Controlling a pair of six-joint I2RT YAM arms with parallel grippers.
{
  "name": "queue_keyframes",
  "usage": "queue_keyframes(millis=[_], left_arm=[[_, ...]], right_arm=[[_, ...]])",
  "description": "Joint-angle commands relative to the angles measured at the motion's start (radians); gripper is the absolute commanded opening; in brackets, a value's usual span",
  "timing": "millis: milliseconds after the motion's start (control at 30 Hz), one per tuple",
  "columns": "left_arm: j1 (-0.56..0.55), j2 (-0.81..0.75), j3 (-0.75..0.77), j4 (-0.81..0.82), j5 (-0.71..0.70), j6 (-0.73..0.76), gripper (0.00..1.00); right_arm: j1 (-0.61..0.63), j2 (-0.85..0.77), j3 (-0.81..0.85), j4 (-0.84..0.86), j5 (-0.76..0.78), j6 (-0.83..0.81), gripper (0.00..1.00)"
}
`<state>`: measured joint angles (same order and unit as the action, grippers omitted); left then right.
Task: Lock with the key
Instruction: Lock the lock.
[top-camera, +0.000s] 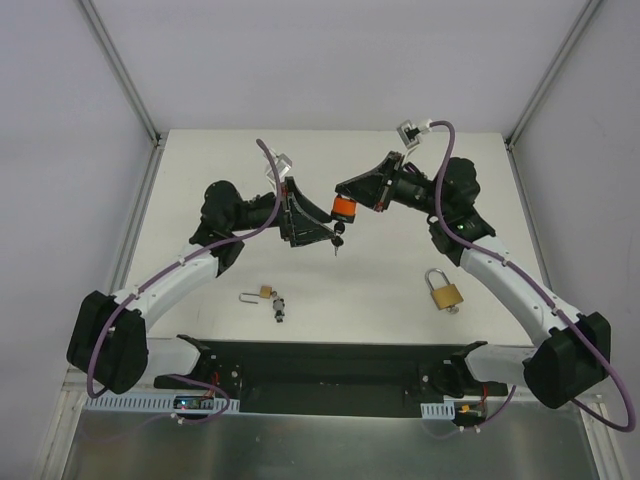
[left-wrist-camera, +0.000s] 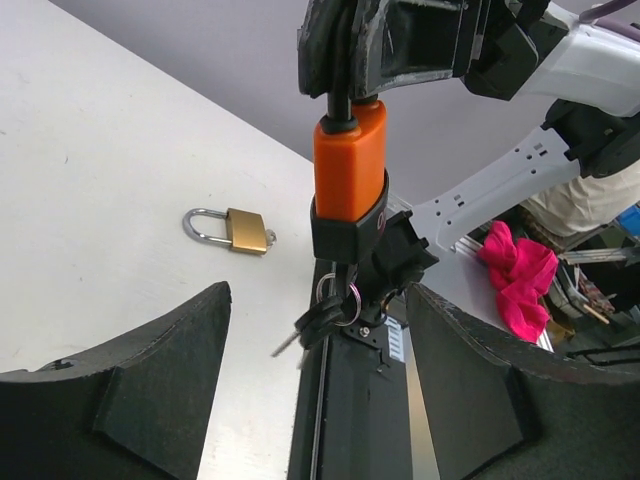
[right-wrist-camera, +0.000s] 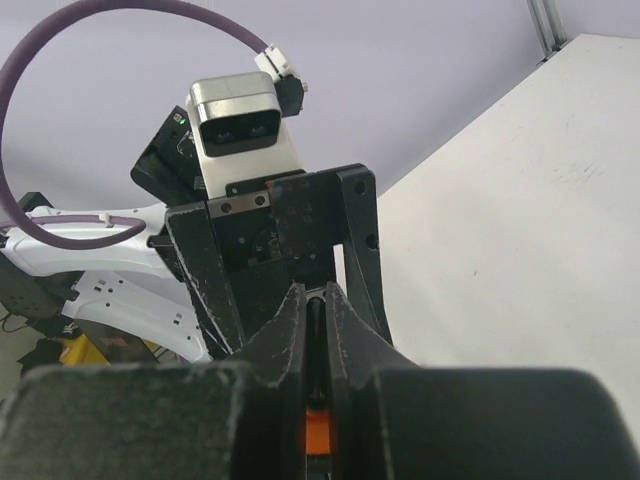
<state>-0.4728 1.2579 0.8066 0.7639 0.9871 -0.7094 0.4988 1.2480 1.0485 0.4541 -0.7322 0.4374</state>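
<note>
An orange padlock (top-camera: 343, 208) hangs in the air over the table's middle. My right gripper (top-camera: 350, 192) is shut on its black shackle from the right; in the right wrist view the gripper (right-wrist-camera: 318, 300) clamps the shackle, with a sliver of the orange body (right-wrist-camera: 316, 432) below. In the left wrist view the orange padlock (left-wrist-camera: 350, 165) hangs upright, and a bunch of keys (left-wrist-camera: 325, 318) on a ring dangles from its underside. My left gripper (left-wrist-camera: 320, 300) is open, its fingers wide apart on either side below the keys, touching nothing. In the top view the left gripper (top-camera: 322, 222) sits just left of the keys (top-camera: 338, 236).
A brass padlock (top-camera: 445, 291) lies on the table at the right; it also shows in the left wrist view (left-wrist-camera: 240, 230). A small brass padlock (top-camera: 262, 293) with a key (top-camera: 279, 308) lies at the front left. A black base bar (top-camera: 330, 375) runs along the near edge.
</note>
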Motion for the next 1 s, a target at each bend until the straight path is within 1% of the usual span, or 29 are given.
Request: queue_keyframes(millis=[0,100,200,333,433,667,700,800,833,867,967], left_arm=[[-0.029,0.020,0.020,0.072,0.030,0.019,0.69],[-0.039,0.037,0.026,0.090,0.030,0.013,0.69],[-0.055,0.060,0.017,0.162,0.028,-0.025,0.68],[-0.066,0.098,0.002,0.253,0.027,-0.085,0.63],[-0.070,0.123,0.000,0.302,0.030,-0.114,0.55],[-0.082,0.163,0.006,0.357,0.051,-0.151,0.36],[-0.082,0.164,0.006,0.359,0.059,-0.153,0.27],[-0.082,0.169,0.002,0.365,0.065,-0.160,0.13],[-0.082,0.169,0.000,0.367,0.067,-0.163,0.05],[-0.084,0.166,-0.001,0.367,0.067,-0.163,0.01],[-0.082,0.159,-0.010,0.367,0.068,-0.162,0.00]], right_arm=[[-0.009,-0.042,0.004,0.066,0.020,0.000,0.01],[-0.014,-0.044,0.001,0.067,0.024,0.000,0.01],[-0.016,-0.042,-0.001,0.074,0.027,0.003,0.01],[-0.017,-0.045,-0.010,0.086,0.030,0.009,0.01],[-0.017,-0.047,-0.015,0.092,0.028,0.011,0.01],[-0.029,-0.050,-0.012,0.093,0.030,0.012,0.01],[-0.032,-0.050,-0.013,0.095,0.031,0.011,0.01],[-0.036,-0.050,-0.015,0.095,0.030,0.012,0.01],[-0.039,-0.051,-0.016,0.097,0.031,0.014,0.00],[-0.039,-0.051,-0.018,0.097,0.030,0.012,0.01],[-0.043,-0.053,-0.019,0.097,0.031,0.012,0.01]])
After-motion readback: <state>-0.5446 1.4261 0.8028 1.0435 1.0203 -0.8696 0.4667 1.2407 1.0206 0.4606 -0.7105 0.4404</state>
